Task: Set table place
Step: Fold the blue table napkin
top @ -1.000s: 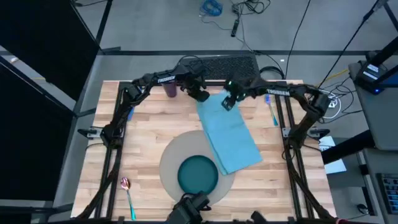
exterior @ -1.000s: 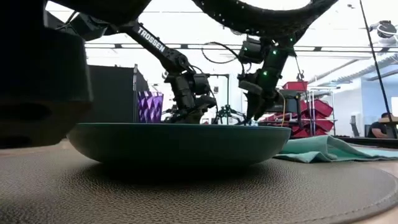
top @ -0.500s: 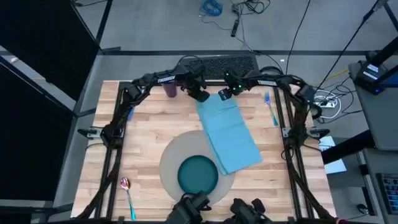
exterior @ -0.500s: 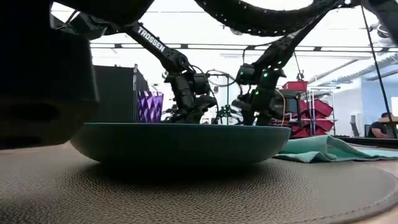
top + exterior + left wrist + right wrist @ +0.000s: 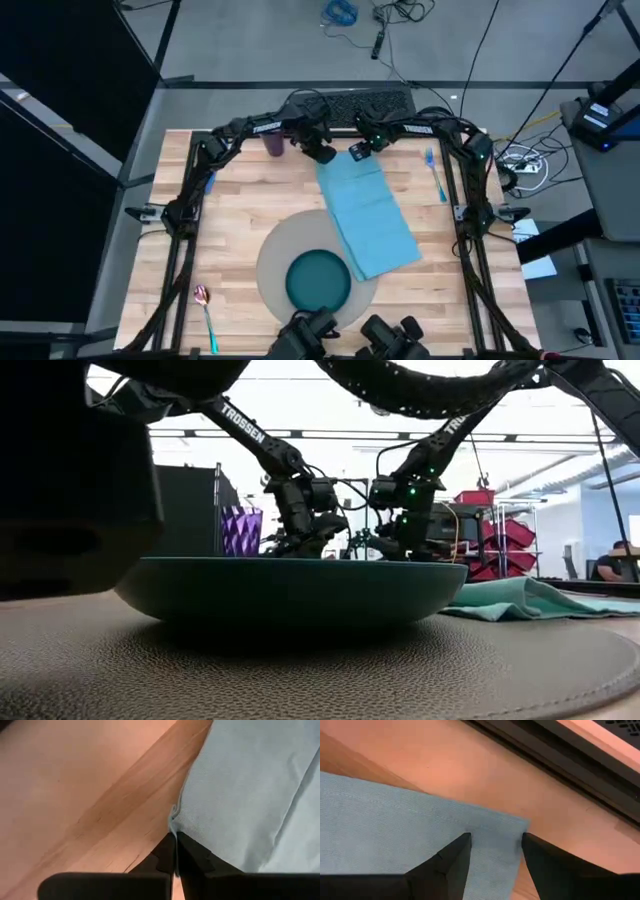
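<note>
The light blue napkin (image 5: 372, 215) lies flat on the table (image 5: 240, 210). It runs slanted from the far middle, and its near end overlaps the round grey mat (image 5: 275, 255). A teal bowl (image 5: 318, 281) sits on the mat. My left gripper (image 5: 325, 155) is shut on the napkin's far left corner. My right gripper (image 5: 357, 152) stands open, low over the far right corner (image 5: 512, 825), one finger on either side of it. My left gripper pinches the napkin's edge at the far left corner (image 5: 173, 822) between its two shut fingers, slanting down from the table's left. The cloth lies flat on the wood, slightly puckered at the fingertips. My right gripper's fingertips (image 5: 462, 842) are over the cloth; whether they touch it cannot be told.
A purple cup (image 5: 273, 143) stands at the far edge beside my left arm. A blue fork (image 5: 433, 170) lies at the far right. A blue knife (image 5: 208, 181) lies at the left. The pink-bowled spoon (image 5: 205, 303) lies near left. A keyboard (image 5: 365, 105) sits beyond the far edge.
My right gripper has gone toward the table's far edge and a little left. It has come down to the napkin's far right corner. My left gripper and the napkin have stayed where they were.
</note>
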`<action>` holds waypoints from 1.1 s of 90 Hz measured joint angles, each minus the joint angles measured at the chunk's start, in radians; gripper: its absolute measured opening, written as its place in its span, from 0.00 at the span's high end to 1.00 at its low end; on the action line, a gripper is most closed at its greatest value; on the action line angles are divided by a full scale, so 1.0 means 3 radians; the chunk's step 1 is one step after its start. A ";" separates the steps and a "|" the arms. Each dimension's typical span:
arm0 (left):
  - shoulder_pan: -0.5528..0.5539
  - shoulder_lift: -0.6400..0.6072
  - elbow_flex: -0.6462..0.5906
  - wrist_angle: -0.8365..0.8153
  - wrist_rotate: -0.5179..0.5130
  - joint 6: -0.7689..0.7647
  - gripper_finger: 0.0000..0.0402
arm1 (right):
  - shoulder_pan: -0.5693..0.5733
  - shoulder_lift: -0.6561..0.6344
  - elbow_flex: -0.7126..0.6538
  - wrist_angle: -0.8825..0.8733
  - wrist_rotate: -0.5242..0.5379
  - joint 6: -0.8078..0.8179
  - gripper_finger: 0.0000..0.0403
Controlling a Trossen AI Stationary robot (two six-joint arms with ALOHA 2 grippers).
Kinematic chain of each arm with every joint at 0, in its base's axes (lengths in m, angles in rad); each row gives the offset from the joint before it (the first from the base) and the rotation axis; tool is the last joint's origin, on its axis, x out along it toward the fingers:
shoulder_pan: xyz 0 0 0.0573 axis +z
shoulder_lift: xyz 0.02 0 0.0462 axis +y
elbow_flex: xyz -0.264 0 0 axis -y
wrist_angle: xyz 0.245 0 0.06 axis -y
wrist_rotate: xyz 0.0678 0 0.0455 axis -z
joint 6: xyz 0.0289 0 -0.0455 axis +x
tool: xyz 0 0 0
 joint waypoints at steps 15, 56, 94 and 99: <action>0.0001 0.0000 0.0000 0.0004 -0.0002 0.0032 1.00 | 0.0003 0.0000 -0.0003 0.0000 -0.0010 -0.0065 0.82; -0.0066 -0.0073 -0.0005 0.0158 -0.0003 0.0353 1.00 | 0.0006 -0.0400 0.0091 -0.0394 0.0019 -0.0248 1.00; -0.0381 -0.1006 -0.0002 0.0540 0.0335 0.0648 1.00 | 0.0249 -0.1604 0.0092 -0.0887 -0.0022 -0.0230 1.00; -0.0401 -0.1160 -0.0001 0.0549 0.0329 0.0672 1.00 | 0.0285 -0.1756 0.0094 -0.0845 -0.0028 -0.0230 1.00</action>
